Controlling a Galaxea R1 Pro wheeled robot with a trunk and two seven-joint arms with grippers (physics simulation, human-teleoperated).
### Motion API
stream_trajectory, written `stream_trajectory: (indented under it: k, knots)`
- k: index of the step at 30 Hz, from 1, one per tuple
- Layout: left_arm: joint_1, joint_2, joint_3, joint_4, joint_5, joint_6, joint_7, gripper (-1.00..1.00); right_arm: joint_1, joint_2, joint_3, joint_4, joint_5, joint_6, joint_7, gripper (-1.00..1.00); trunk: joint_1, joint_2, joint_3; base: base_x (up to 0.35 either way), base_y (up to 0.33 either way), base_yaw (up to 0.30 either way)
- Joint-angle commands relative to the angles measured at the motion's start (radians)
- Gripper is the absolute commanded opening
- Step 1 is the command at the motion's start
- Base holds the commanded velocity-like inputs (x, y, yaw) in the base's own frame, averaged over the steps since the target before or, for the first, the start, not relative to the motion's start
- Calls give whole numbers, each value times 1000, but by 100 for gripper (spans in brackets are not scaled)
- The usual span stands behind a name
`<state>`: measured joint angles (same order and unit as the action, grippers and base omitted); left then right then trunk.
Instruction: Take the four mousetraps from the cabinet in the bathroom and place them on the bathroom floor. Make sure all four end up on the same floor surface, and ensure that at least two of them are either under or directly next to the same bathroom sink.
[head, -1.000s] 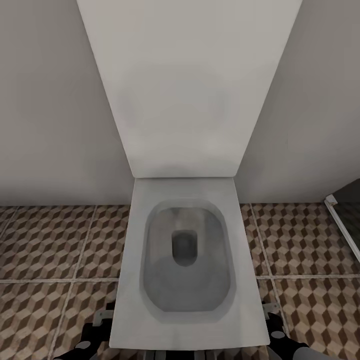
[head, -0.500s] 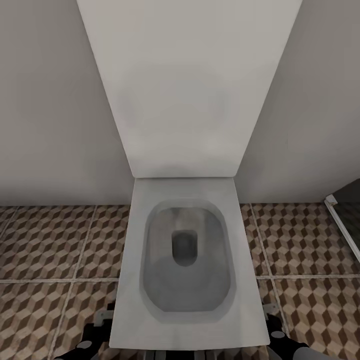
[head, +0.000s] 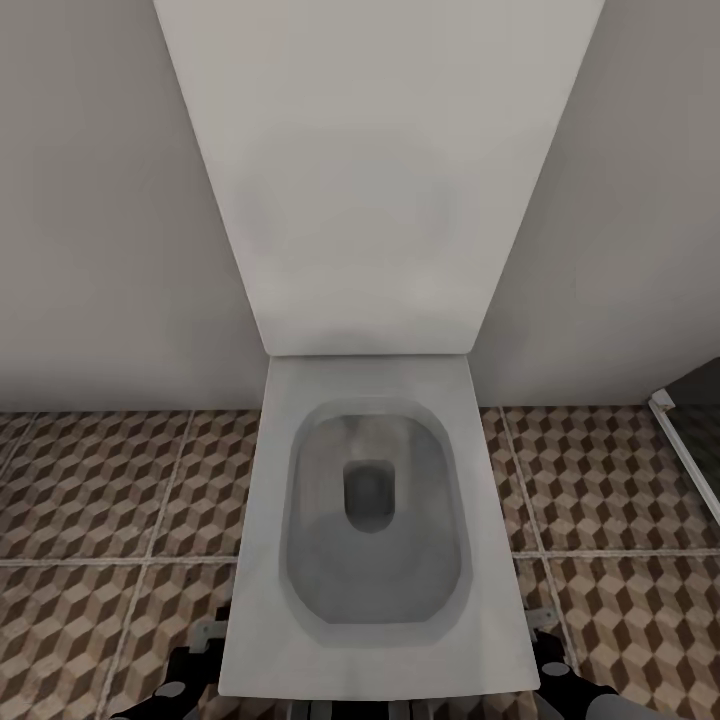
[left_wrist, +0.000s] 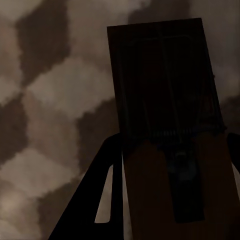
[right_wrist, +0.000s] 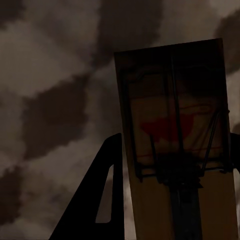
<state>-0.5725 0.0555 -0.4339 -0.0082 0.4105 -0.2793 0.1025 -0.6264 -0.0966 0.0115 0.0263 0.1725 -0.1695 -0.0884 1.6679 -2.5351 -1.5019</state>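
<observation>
In the left wrist view my left gripper (left_wrist: 172, 200) is shut on a mousetrap (left_wrist: 162, 85), a tan board with dark wire that sticks out past the fingers. Behind it, close and blurred, lies the cube-patterned bathroom floor (left_wrist: 50, 100). My right gripper (right_wrist: 175, 205) is likewise shut on a second mousetrap (right_wrist: 172, 110), which carries a red mark, above the same floor (right_wrist: 50, 100). In the head view, dark parts of my left arm (head: 183, 672) and right arm (head: 553, 668) peek out low on either side of a toilet. The cabinet and the sink are out of view.
A white toilet (head: 370, 640) with its lid raised against the pale wall (head: 90, 220) stands right in front of me. Patterned floor tiles (head: 90, 500) spread on both sides. A glass-walled shower edge (head: 685, 450) sits at the far right.
</observation>
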Motion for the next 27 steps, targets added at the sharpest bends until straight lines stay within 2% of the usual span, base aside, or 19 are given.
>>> stream_trajectory:
  k: [1, 10, 11, 27]
  knots:
    - [0, 0, -29, 2, -2, 0, 6, -100, -1, 0, 1, 3, 7, -4, -4, -100, 0, 0, -1, 0, 0, 0]
    - [0, 0, -30, 2, -2, 0, 6, -100, -1, 0, 1, 3, 7, -3, -3, -100, 0, 0, -1, 0, 0, 0]
    - [0, 0, -30, 2, -2, 0, 6, -100, -1, 0, 1, 3, 7, -3, -3, 100, 0, 0, -1, 0, 0, 0]
    - [0, 0, -29, 2, -2, 0, 6, -100, -1, 0, 1, 3, 7, -2, -2, 100, 0, 0, -1, 0, 0, 0]
